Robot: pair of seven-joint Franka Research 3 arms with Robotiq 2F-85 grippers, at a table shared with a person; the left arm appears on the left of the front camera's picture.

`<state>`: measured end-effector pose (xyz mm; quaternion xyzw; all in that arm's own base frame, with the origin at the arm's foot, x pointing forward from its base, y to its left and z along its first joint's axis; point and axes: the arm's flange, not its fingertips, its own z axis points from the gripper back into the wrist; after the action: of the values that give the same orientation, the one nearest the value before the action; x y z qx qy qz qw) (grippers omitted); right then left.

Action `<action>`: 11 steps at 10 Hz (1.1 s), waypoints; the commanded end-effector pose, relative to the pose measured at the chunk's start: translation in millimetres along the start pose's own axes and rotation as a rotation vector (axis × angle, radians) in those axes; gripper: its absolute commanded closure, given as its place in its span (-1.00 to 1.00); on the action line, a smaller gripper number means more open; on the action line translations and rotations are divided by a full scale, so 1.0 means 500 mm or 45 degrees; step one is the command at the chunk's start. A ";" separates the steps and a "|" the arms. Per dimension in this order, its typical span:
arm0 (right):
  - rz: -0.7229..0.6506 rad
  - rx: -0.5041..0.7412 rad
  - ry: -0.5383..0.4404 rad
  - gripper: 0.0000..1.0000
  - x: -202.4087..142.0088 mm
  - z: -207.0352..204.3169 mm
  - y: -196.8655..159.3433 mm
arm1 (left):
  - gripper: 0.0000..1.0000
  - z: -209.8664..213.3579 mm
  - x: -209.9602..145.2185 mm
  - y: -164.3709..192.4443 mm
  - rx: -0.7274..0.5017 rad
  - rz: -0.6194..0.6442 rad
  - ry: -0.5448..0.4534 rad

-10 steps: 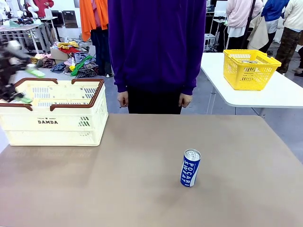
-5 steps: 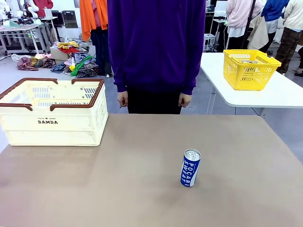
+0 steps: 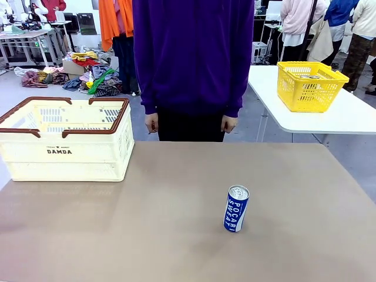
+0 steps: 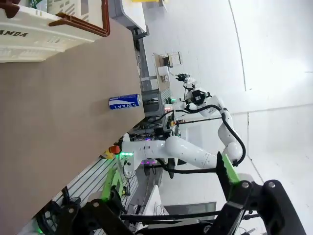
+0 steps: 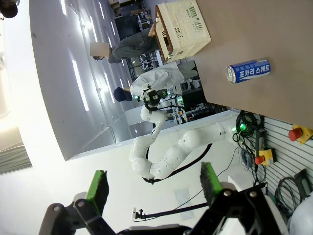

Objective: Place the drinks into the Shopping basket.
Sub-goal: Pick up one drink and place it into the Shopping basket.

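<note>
One Pocari Sweat can [image 3: 236,208] upright twd table [image 3: 147,235] front edge; DAMDA basket [image 3: 35,161] at far-left corner. L gripper [image 4: 168,176], R gripper [image 5: 154,183]: both released, empty.

Desk top [image 3: 147,241] reads as a matt tan sheet, smooth, with no shine. The blue can [image 3: 236,210], toward the desk's near right, is metal: a glossy printed wall and a bare silver top catching light. At the far left corner the Shopping basket [image 3: 64,154] is hard cream plastic, slotted, with a faint sheen and a reddish-brown plastic rim. The person's purple top [image 3: 194,53] is soft matt cloth. My left gripper [image 4: 167,164] and right gripper [image 5: 154,171] have black matt frames and dull green pads [image 5: 99,188]. My right arm [image 4: 195,154] has a glossy white shell.
</note>
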<state>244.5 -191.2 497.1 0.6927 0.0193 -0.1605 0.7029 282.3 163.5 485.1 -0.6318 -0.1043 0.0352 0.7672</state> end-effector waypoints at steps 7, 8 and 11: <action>0.010 0.004 -0.003 -1.00 -0.003 0.001 0.006 | -1.00 0.006 -0.003 -0.002 -0.014 0.015 -0.032; 0.010 0.004 -0.003 -1.00 -0.003 0.001 0.006 | -1.00 0.006 -0.003 -0.002 -0.014 0.015 -0.032; 0.010 0.004 -0.003 -1.00 -0.003 0.001 0.006 | -1.00 0.006 -0.003 -0.002 -0.014 0.015 -0.032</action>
<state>244.5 -191.2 497.1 0.6927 0.0193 -0.1605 0.7029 280.5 166.9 484.5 -0.6315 -0.1075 0.0404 0.7668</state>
